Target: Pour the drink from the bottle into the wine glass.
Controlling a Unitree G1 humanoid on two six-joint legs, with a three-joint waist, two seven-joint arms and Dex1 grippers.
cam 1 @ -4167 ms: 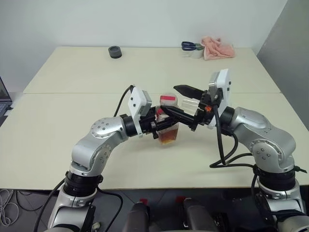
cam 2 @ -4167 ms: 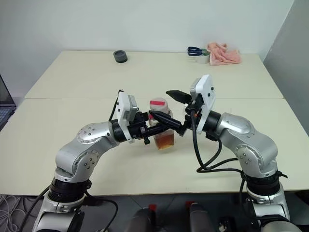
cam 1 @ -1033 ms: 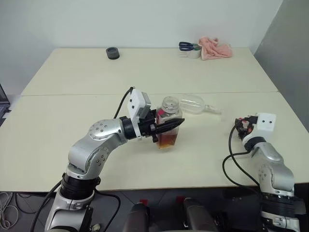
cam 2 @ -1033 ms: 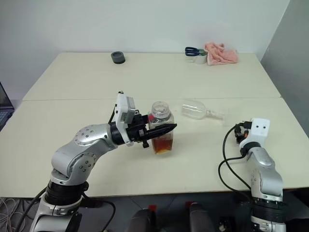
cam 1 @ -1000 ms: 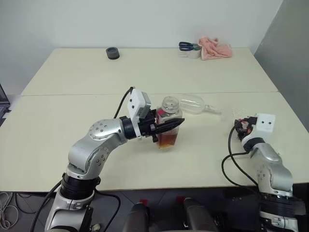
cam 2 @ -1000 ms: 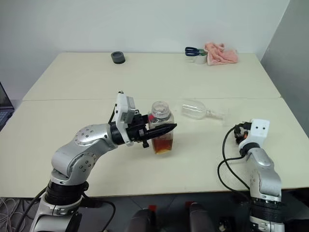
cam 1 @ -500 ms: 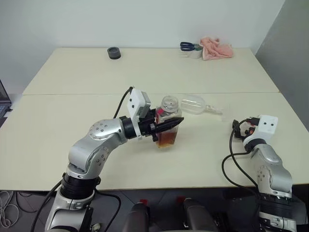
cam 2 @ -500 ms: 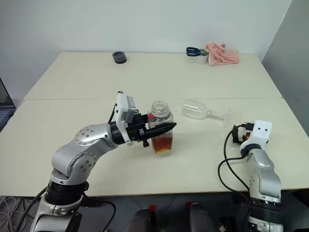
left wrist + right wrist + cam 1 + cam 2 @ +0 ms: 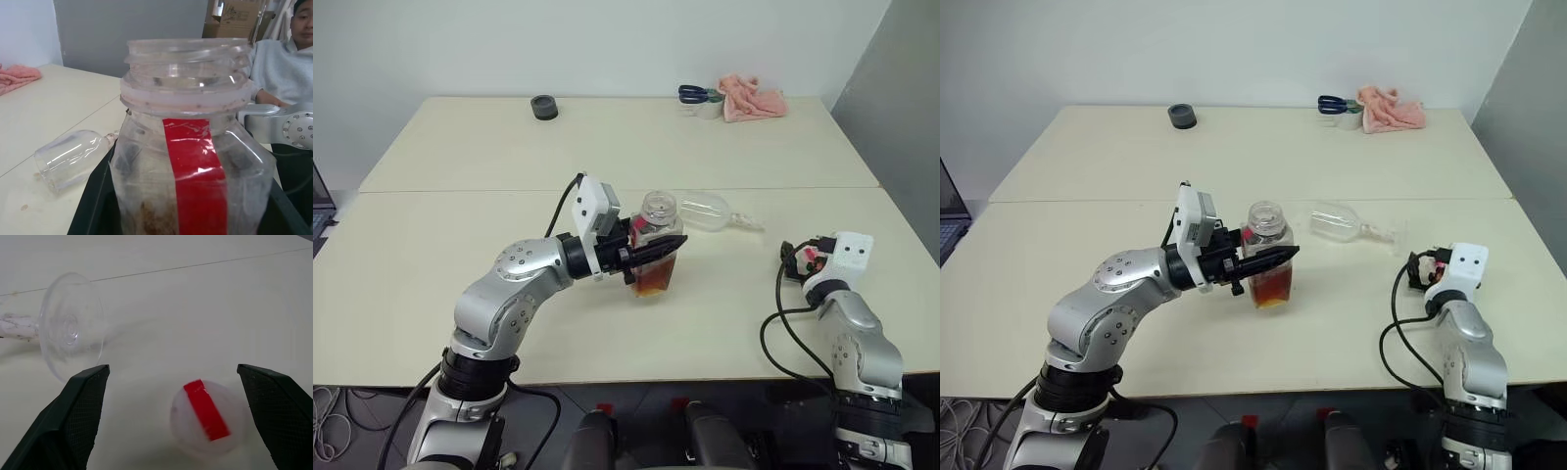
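Note:
My left gripper (image 9: 672, 245) is shut on the bottle (image 9: 655, 253), holding it upright just above the table in mid-scene. The bottle (image 9: 188, 161) is clear plastic with a red label strip, and its wide neck is uncapped. The amber drink (image 9: 653, 282) fills its lower part. The wine glass (image 9: 709, 211) lies on its side just behind and to the right of the bottle. Its round foot (image 9: 72, 328) faces my right gripper (image 9: 172, 368), which is open at the table's right side. The whitish cap with a red strip (image 9: 207, 415) lies on the table between its fingers (image 9: 80, 416).
At the far edge of the table (image 9: 460, 235) sit a black round thing (image 9: 544, 106), a pink cloth (image 9: 753, 97) and scissors on a white roll (image 9: 699, 95). A seam crosses the table behind the bottle. A person in a grey top (image 9: 286, 66) sits beyond the table.
Four seconds ago my right gripper was at the capped bottle. It has since drawn back to the right, the bottle's neck is bare, and the cap lies on the table. The left arm is still.

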